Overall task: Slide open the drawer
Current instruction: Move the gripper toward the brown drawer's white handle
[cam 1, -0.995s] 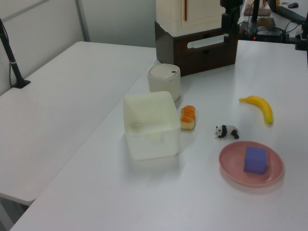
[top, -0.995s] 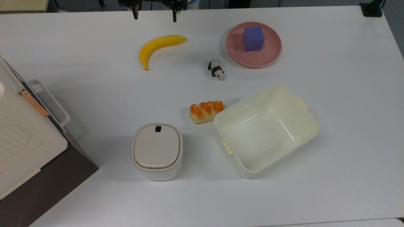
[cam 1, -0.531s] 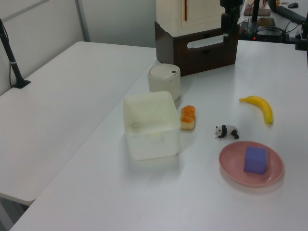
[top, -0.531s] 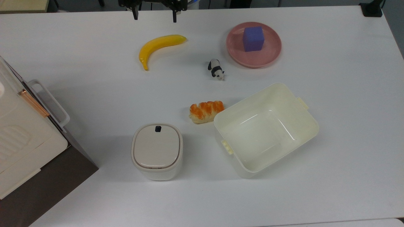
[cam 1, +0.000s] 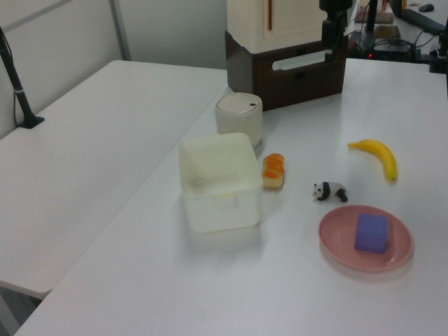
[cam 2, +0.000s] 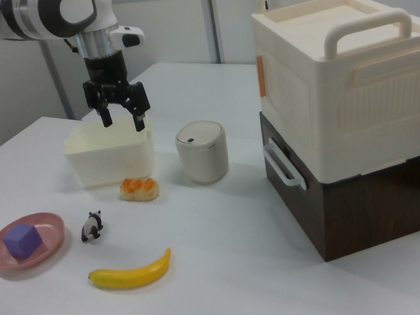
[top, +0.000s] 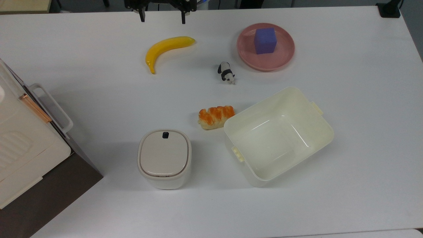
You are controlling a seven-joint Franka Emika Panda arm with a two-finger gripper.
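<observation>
In the right view, the pincer (cam 2: 118, 115) hangs high over the table (cam 2: 220, 227) with fingers spread, ready for a handle. Further right, the drawer (cam 2: 324, 208) sits shut under a cream box (cam 2: 339, 82), its white loop handle (cam 2: 283, 165) facing the arm; it probably offers the only grip.

In the top view, the lidded bin (top: 164, 158) sits mid-desk (top: 363, 132), the tub (top: 278, 136) at its 3 o'clock and the bread roll (top: 215, 117) between them. The plate (top: 248, 54), at the tub's 12 o'clock, carries a cube (top: 264, 40). The drawer (top: 74, 147) lies at the bin's 9 o'clock.
</observation>
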